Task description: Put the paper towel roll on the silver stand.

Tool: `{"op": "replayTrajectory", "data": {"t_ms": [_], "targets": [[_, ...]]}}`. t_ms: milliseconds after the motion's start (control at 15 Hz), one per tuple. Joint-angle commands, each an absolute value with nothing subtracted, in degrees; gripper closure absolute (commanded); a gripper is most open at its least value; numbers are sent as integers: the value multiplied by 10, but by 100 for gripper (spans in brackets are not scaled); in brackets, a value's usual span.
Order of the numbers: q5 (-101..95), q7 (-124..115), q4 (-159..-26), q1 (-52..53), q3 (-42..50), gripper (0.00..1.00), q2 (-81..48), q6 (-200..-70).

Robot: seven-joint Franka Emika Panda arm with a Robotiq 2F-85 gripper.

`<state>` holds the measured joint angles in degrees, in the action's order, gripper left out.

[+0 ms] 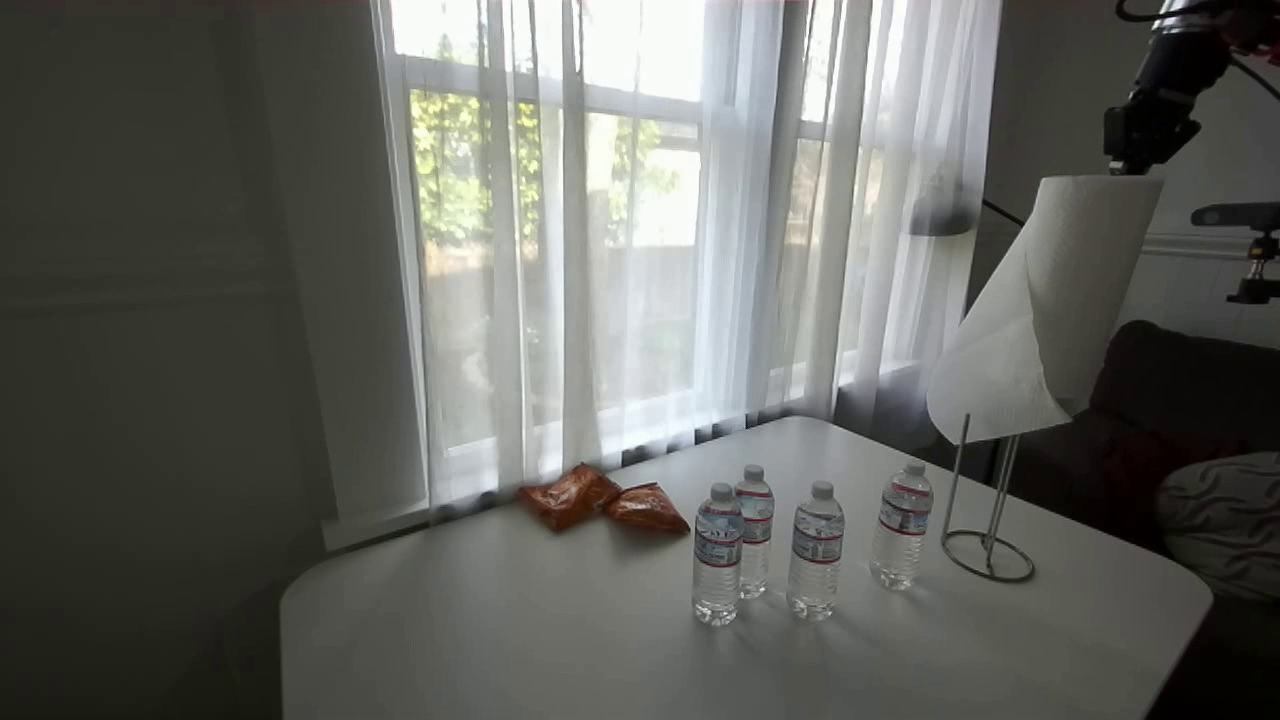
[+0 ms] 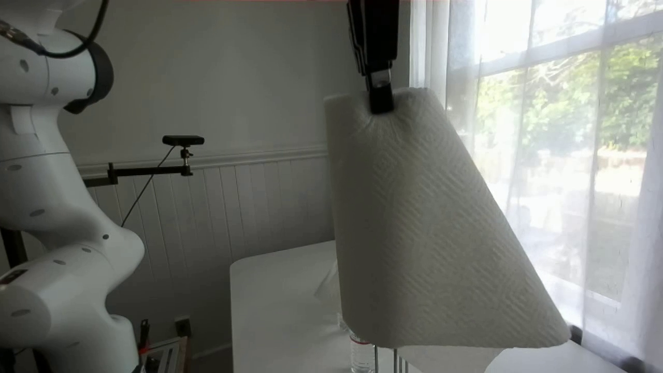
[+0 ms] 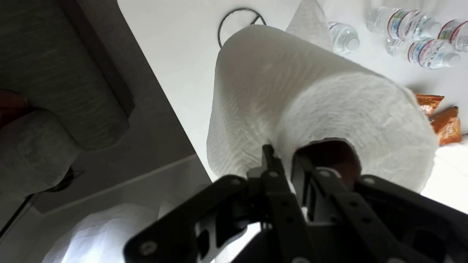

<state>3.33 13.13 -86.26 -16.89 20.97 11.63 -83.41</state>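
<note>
— Between jaws, pinched by top rim: white cylindrical paper towel roll (image 1: 1090, 280), seemingly above thin silver metal stand (image 1: 1000, 495). What to fear?
— Lowering off-centre, so catching loose white sheet (image 1: 1000, 370) on stand.

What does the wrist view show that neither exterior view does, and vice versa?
Wrist view only: the dark hollow core of the white cylindrical paper towel roll.
Exterior views only: green leafy foliage outdoors.
All three, if only partly: the roll, the black pincer gripping its rim, the thin silver metal stand and a clear plastic water bottle.
</note>
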Motion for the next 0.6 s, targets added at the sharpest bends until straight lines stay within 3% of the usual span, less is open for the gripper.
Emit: {"op": "replayTrajectory", "data": {"t_ms": [0,533], "targets": [[56,126,-886,-163,211,97,133,-843],[48,137,-909,-158,207,97,135,-888]]}}
